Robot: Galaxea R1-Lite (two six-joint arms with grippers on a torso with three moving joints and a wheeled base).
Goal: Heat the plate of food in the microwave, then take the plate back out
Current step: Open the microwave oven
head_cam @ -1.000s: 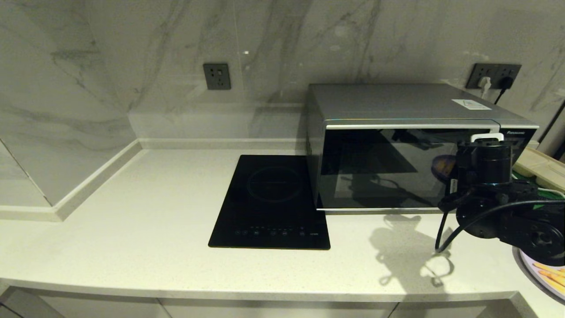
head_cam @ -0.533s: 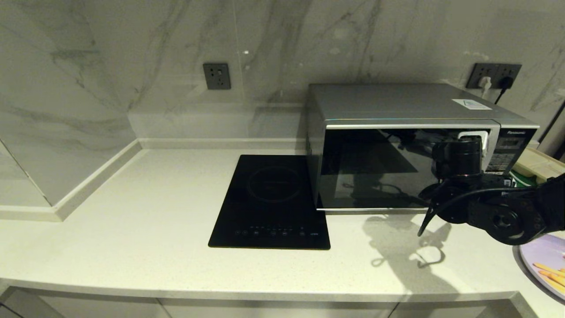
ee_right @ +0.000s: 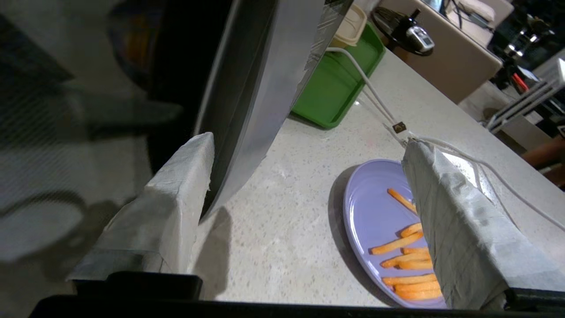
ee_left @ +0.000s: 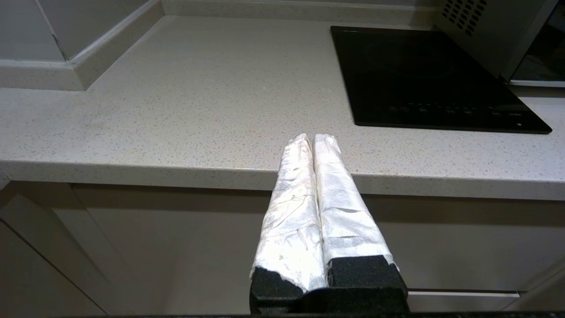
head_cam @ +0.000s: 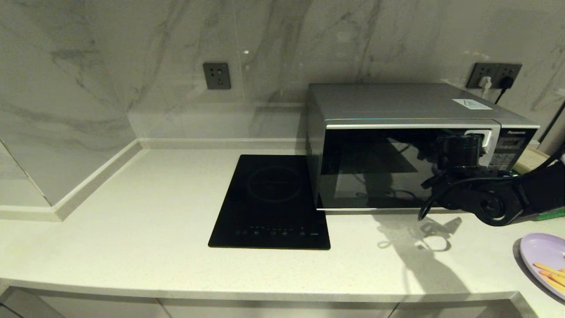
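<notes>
1. Head view: microwave (head_cam: 410, 145) stands at the rear right of the worktop (head_cam: 132, 221), door closed. Right end effector (head_cam: 479, 138) is up at the door's upper right corner, beside the button panel. Plate of food (head_cam: 545, 260) lies at the front right edge. Black cooktop (head_cam: 271, 201) sits left of the microwave.
2. Left wrist view: left end effector (ee_left: 312, 139) parked off the worktop's front edge, fingers pressed together, empty.
3. Right wrist view: right fingers (ee_right: 176, 185) spread wide, empty, one just beside the door edge; green tray (ee_right: 337, 84) behind.
</notes>
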